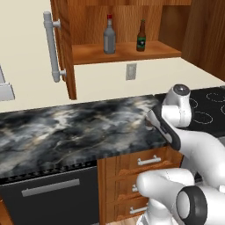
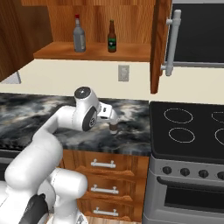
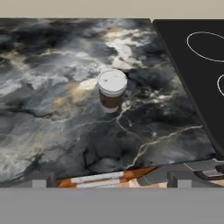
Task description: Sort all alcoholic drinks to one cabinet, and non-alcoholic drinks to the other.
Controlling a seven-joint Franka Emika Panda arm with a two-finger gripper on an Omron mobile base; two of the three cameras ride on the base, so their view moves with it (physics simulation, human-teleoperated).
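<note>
Gripper (image 3: 111, 179) hangs above the marbled counter (image 3: 52, 100), jaws spread wide, nothing between them. Finger tips (image 3: 176, 178) show at the bottom edge of the hand view.

Brown cup with pale lid (image 3: 112, 89) stands upright on the counter, directly ahead of the gripper and below it, apart from the fingers. In the right base view the cup (image 2: 113, 127) sits just under the hand, around the middle of the counter's depth. The stovetop (image 3: 197, 70) lies off to the gripper's right, near the cup but not touching it.

Up and beyond the gripper, the open wall cabinet (image 1: 127, 52) already holds the grey bottle with red cap (image 1: 109, 36) and the brown beer bottle (image 1: 141, 37), side by side on the shelf. So the cup looks like the piece in hand, bound for the other cabinet.

Judgement on doing it well: centre the jaws on the cup body below the lid rim, descend straight, close gently, since a light cup may tip or squeeze. Lift clear before swinging.
</note>
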